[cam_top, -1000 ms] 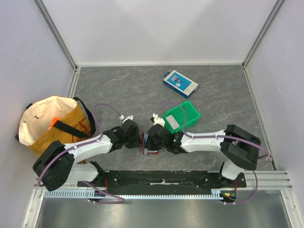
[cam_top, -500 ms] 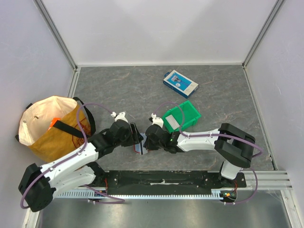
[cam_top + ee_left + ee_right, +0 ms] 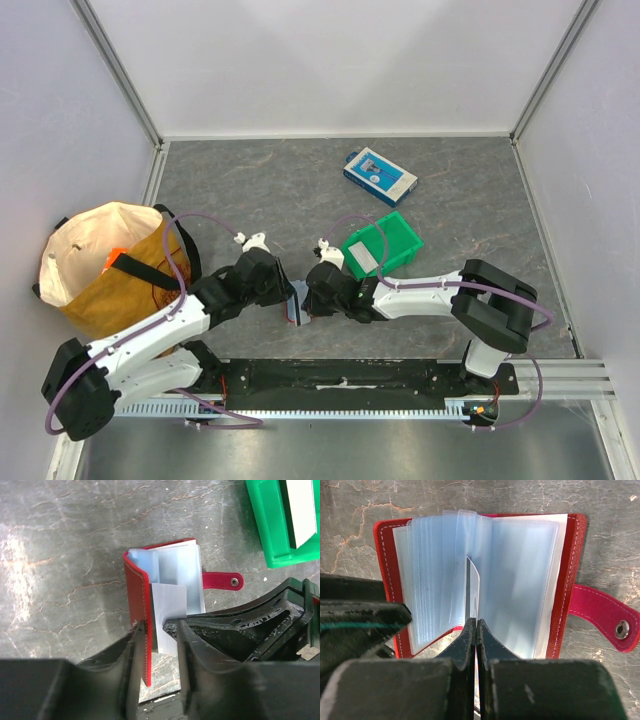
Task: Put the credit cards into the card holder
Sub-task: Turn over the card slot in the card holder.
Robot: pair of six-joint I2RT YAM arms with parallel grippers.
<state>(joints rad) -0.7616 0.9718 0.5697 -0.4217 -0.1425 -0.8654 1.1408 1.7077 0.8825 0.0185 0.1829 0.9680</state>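
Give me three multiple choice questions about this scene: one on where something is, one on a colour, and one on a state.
1. Where is the card holder?
A. on the table between both grippers
B. lifted high
C. in the far corner

2. What colour is its cover?
A. black
B. red
C. green

3. The right gripper is:
A. wide open
B. shut on nothing
C. shut on a pale card

Answers:
1. A: it lies open on the table between the left gripper and the right one.
2. B: the cover and strap are red.
3. C: it pinches the card, seen edge-on.
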